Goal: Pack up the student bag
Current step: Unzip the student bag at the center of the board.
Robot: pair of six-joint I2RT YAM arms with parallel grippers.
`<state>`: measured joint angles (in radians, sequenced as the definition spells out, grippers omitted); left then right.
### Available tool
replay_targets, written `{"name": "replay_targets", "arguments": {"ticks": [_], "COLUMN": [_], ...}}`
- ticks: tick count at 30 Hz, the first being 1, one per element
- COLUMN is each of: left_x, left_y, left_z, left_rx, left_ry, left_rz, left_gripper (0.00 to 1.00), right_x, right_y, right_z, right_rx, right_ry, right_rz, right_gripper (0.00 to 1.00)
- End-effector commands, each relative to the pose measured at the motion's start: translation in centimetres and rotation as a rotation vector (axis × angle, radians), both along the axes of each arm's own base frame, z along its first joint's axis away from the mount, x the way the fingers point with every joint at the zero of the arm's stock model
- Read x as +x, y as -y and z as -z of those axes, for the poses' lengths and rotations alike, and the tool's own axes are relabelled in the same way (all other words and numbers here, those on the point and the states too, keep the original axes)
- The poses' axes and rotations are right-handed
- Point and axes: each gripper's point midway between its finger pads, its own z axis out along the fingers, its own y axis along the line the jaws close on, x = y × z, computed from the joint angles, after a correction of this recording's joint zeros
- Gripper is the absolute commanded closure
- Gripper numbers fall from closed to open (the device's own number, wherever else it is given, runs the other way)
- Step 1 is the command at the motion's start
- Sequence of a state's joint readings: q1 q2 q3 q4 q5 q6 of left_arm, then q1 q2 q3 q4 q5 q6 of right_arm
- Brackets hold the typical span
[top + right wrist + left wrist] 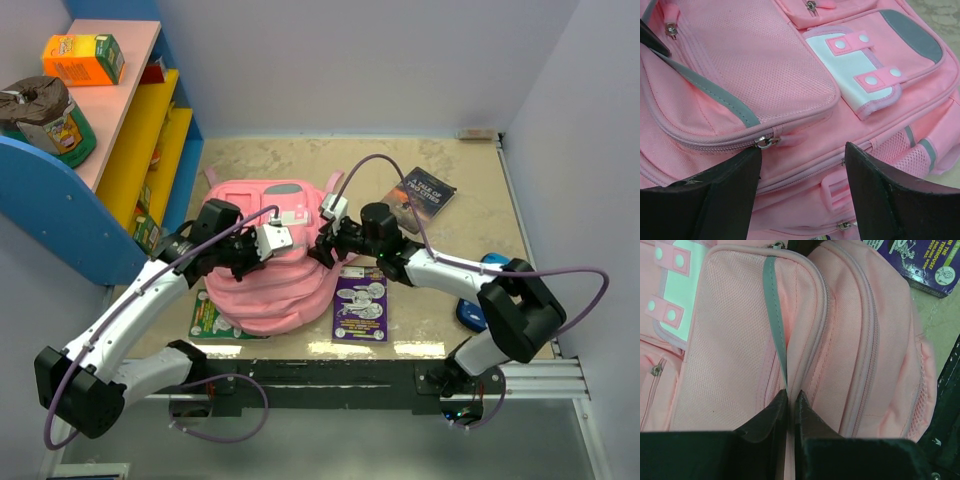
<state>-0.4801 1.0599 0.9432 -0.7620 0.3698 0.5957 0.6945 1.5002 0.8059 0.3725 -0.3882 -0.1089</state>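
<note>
The student bag [268,285] is a soft pink backpack lying flat in the middle of the table, with its grey top patch [281,188] toward the far side. My left gripper [274,241] is shut on a pinched fold of the bag's front pocket fabric [745,340], beside a grey stripe [774,305]. In the left wrist view the gripper [791,392] has the fold running down between its tips. My right gripper [803,148] is open and hovers over the bag's side. A metal zip pull [765,142] lies just by its left finger [720,200]. The white patch [850,70] shows beyond.
A purple booklet [362,303] lies right of the bag and a green book [208,316] at its left. A dark paperback [421,196] sits at the back right. A blue pouch [472,310] lies behind the right arm. A blue, pink and yellow shelf [120,150] stands at the left.
</note>
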Motion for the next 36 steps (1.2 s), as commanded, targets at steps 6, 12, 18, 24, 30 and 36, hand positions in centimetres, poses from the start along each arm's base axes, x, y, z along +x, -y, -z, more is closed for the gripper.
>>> {"name": "replay_targets", "arguments": {"ticks": [6,12,18,24,30,36], "left_x": [0.6,0.4,0.5,1.0,0.6,-0.4], "left_y": [1.9,2.1,1.7,1.2,1.6,1.5], "left_z": [-4.1,-4.0,-2.8,-2.1,-1.6,-4.5], "left_rx": [-0.105,-0.11,-0.079,-0.058,-0.062,0.004], "left_ry": [0.069,0.059,0.053,0.07,0.083,0.257], "left_rz": [0.057,0.072,0.075,0.046,0.11,0.358], "left_gripper": [0.91,0.92,0.93,0.94,0.94,0.99], "right_x": [-1.2,-3.2,-4.9,-6.2,-6.9,-4.4], "right_y": [-3.5,-5.0,-4.9,-3.8,-1.5,3.3], "right_z": [-0.9,-1.0,-2.1,-3.2,-3.8,-6.9], "right_rx": [0.103,0.141,0.138,0.126,0.155,0.214], "right_ry": [0.039,0.049,0.087,0.103,0.101,0.179], "right_rz": [-0.112,-0.178,-0.204,-0.172,-0.076,0.227], "right_gripper": [0.38,0.55,0.83,1.0,1.0,0.88]}}
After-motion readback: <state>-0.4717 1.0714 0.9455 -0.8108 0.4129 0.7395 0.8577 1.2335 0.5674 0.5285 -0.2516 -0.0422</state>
